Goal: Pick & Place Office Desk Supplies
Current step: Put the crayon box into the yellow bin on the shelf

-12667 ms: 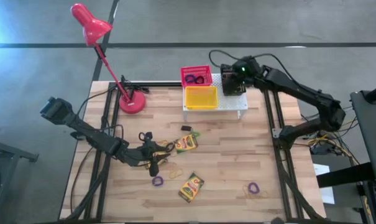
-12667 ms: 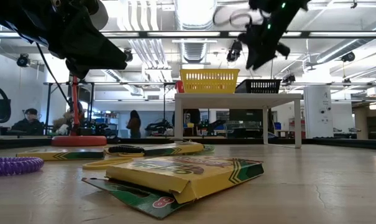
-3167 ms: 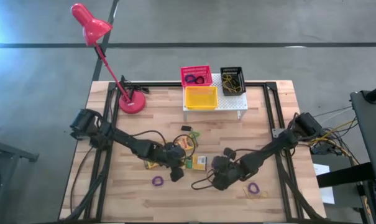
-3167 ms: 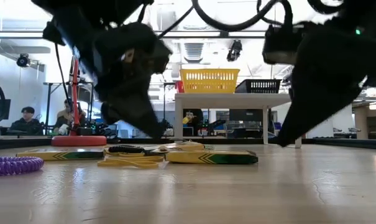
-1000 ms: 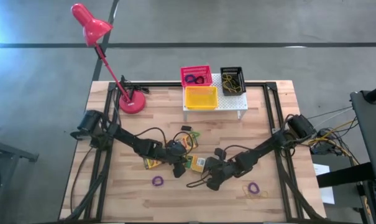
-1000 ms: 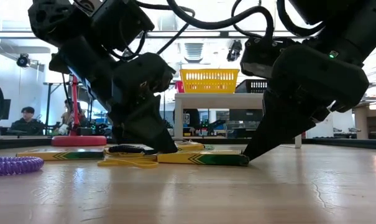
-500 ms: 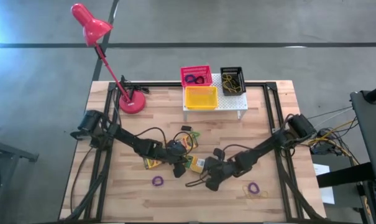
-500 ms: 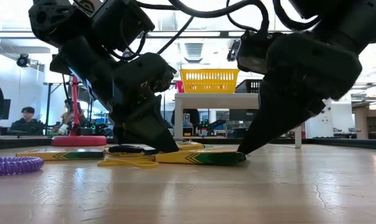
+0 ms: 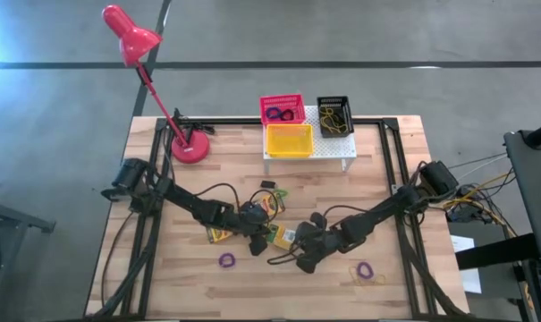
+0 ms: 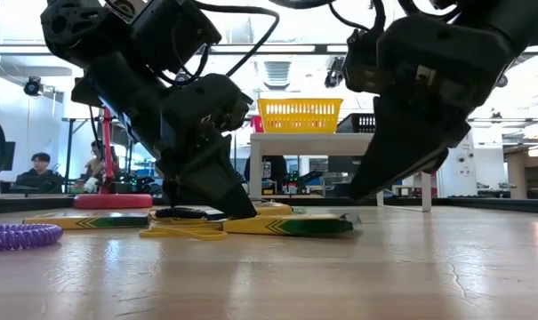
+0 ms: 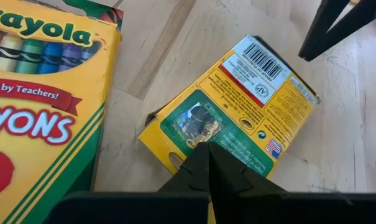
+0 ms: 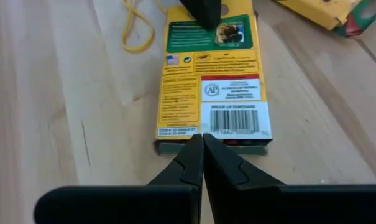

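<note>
**Crayon box pinned end to end**

On the wooden counter (image 9: 377,179), well in front of the white shelf (image 9: 308,148), we see the crayon box (image 9: 284,235) between two closed, empty end effectors: left end effector (image 11: 207,151) on one short end, right end effector (image 12: 202,142) at the opposite, along its long axis.

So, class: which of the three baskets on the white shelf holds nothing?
The yellow basket, in front; the pink-red basket holds purple loops, the black basket yellow ones.
</note>
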`<move>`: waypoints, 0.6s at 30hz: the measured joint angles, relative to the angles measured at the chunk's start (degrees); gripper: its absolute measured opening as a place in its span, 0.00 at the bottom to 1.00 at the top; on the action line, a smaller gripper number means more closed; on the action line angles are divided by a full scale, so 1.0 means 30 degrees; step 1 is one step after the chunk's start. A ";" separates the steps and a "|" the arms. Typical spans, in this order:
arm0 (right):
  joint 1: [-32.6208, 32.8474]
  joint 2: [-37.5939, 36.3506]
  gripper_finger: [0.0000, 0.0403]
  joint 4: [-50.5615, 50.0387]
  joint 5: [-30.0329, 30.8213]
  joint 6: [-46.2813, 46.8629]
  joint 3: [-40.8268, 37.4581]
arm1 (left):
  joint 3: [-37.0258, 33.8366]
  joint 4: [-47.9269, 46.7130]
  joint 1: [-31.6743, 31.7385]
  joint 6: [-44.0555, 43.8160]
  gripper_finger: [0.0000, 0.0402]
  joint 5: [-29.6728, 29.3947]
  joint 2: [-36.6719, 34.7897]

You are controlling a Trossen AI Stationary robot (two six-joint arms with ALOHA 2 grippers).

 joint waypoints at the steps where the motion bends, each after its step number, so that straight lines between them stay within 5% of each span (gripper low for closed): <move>1: 0.0063 -0.0002 0.02 -0.0012 -0.0015 0.0011 0.0001 | 0.0000 -0.0025 0.0000 0.0007 0.00 0.0004 0.0000; 9: 0.0527 -0.0163 0.02 -0.2704 0.0147 0.2386 -0.0084 | 0.0000 -0.0089 -0.0007 -0.0029 0.00 -0.0002 0.0000; 18: 0.0489 0.1072 0.02 -0.0083 0.1654 0.1829 -0.0618 | 0.0000 -0.0117 -0.0007 -0.0044 0.00 0.0006 0.0000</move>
